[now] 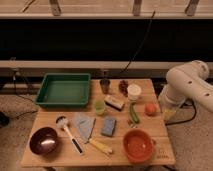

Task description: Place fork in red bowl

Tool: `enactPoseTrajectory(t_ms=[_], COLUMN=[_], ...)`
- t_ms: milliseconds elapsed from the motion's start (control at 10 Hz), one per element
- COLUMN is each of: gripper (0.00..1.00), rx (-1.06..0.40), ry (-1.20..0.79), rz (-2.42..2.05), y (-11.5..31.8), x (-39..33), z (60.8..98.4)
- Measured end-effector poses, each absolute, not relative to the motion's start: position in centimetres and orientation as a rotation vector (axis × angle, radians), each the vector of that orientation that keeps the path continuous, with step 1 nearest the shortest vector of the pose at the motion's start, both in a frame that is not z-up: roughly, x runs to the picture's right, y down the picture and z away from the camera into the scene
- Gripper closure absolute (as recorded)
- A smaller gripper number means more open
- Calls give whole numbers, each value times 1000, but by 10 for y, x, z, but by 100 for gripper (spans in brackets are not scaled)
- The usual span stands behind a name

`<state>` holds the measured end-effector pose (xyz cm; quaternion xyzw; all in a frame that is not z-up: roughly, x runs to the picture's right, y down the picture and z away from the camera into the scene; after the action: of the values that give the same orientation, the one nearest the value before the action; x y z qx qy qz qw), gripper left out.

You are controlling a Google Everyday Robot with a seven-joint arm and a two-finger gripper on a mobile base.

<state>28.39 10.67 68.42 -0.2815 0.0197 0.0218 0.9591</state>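
Camera view:
- wooden table (161,129), many small items on it.
- red bowl (137,145): front right of table, upright, inside plain, nothing seen in it.
- fork: cannot pick it out among small items; place not sure.
- dark maroon bowl (44,140): front left corner.
- green tray (64,90): back left.
- brush (68,132) between maroon bowl and grey cloth (85,125).
- white arm (189,84) at right of table.
- gripper (169,112): low, just beside right table edge, near orange ball (150,109); apart or together, cannot tell.
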Motion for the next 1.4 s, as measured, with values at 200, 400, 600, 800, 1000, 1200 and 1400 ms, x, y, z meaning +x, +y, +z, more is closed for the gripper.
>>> enactPoseTrajectory(t_ms=[200, 400, 600, 800, 1000, 1200, 1400], gripper=[35, 35, 35, 35, 35, 35, 35], rx=[-571, -571, -571, -565, -558, -562, -579], ry=[40, 40, 40, 43, 40, 29, 16], rz=[44, 44, 44, 45, 55, 64, 80], y=[107, 107, 107, 107, 113, 127, 144], x=[284, 284, 284, 284, 282, 277, 273], z=[684, 684, 684, 687, 705, 733, 757])
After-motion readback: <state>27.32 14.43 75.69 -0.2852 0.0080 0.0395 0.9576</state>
